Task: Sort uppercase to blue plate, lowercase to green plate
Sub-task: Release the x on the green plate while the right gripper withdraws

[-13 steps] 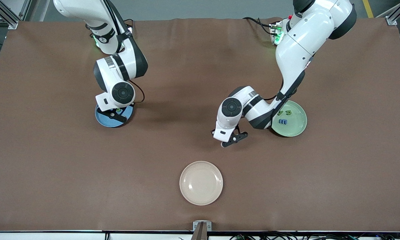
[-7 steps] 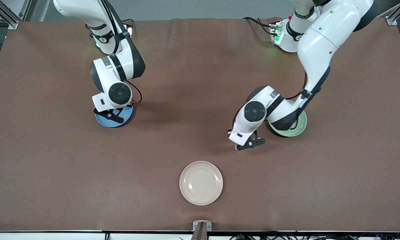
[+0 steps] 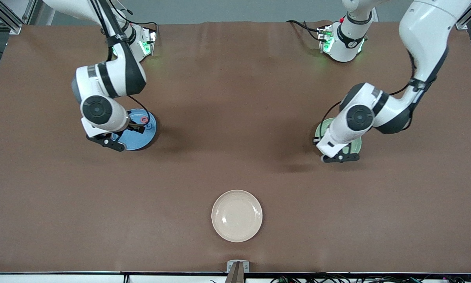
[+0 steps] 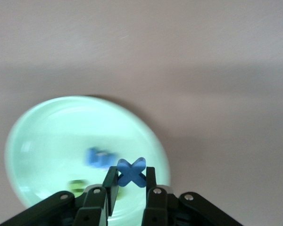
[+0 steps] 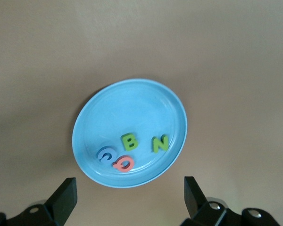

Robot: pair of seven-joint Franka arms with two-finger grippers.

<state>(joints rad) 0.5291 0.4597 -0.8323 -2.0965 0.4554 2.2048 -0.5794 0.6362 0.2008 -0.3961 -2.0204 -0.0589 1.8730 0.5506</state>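
The blue plate (image 5: pixel 130 133) is seen below the right gripper (image 5: pixel 129 197), whose fingers are spread wide with nothing between them. 4 letters lie in it: green B (image 5: pixel 130 141), green N (image 5: pixel 160 143), red Q (image 5: pixel 123 164), blue G (image 5: pixel 106 153). Over the green plate (image 4: pixel 47 141), the left gripper (image 4: pixel 131 181) is closed, the blue x (image 4: pixel 131 172) pinched between its fingertips. A blue m (image 4: pixel 98 157) lies in that plate.

Matt brown cloth (image 3: pixel 235 98) (faintly creased); glossy blue plate (image 5: pixel 132 108).

right gripper (image 3: pixel 101 139) jaws opened, left gripper (image 4: pixel 127 186) over green plate (image 4: pixel 47 122)
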